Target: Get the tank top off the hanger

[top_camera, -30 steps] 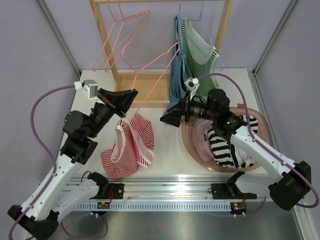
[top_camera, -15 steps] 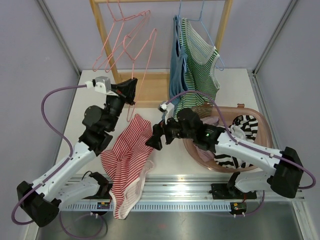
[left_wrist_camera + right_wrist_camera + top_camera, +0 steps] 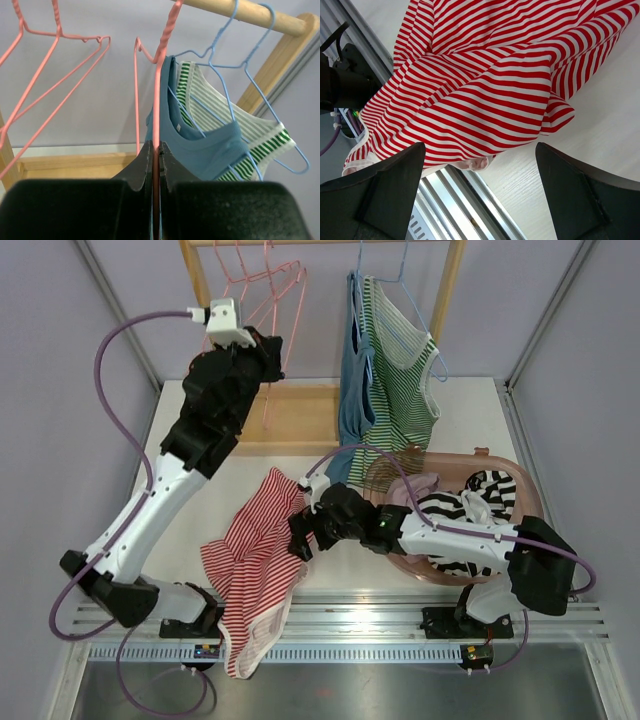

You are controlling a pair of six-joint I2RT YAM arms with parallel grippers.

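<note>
Hanger [image 3: 157, 100] sits pinched in raised left gripper [image 3: 155, 150]; low right gripper [image 3: 479, 147] gapes over tank top [image 3: 485, 75].

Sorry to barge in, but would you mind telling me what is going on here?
The red-striped tank top is already off its hanger and lies crumpled on the table, one end drooping over the near edge. The left pincer is shut on the bare pink hanger, held up by the wooden rail. The right pincer hangs open above the top.
</note>
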